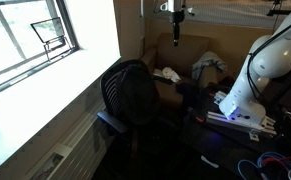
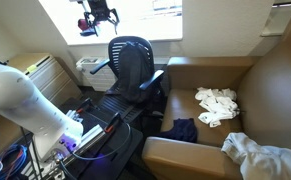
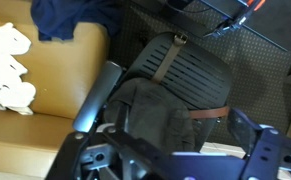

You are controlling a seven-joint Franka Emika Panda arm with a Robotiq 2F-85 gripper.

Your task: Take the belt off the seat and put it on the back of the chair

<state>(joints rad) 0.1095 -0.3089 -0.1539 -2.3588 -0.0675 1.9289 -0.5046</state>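
- The gripper (image 2: 99,22) hangs high above the chair (image 2: 133,72), in front of the window (image 2: 150,14) in that exterior view.
- Its fingers are spread wide and released, grasping nothing and touching nothing.
- The belt (image 3: 168,62) shows in the wrist view only, as a brown strap lying on the chair.
- One run of it lies along the ribbed panel (image 3: 200,82), with the buckle (image 3: 180,38) at that panel's far edge.
- Another run crosses near where the panel meets the smooth pad (image 3: 145,118).
- From this angle I cannot tell which of those two surfaces one sits on.
- In both exterior views the back (image 1: 137,90) stands upright, rounded and black. The belt is too thin and dark to make out there.
- A grey armrest (image 3: 95,95) runs along the chair's side nearest the couch (image 2: 275,85).
- The couch stands just beside the chair.
- White cloths (image 2: 217,105) and a blue cloth (image 2: 182,128) lie on the couch, apart from each other.
- A white-grey heap (image 2: 270,155) lies at the couch's near end.
- The white arm (image 2: 25,100) rises from a bench strewn with cables (image 2: 5,165).
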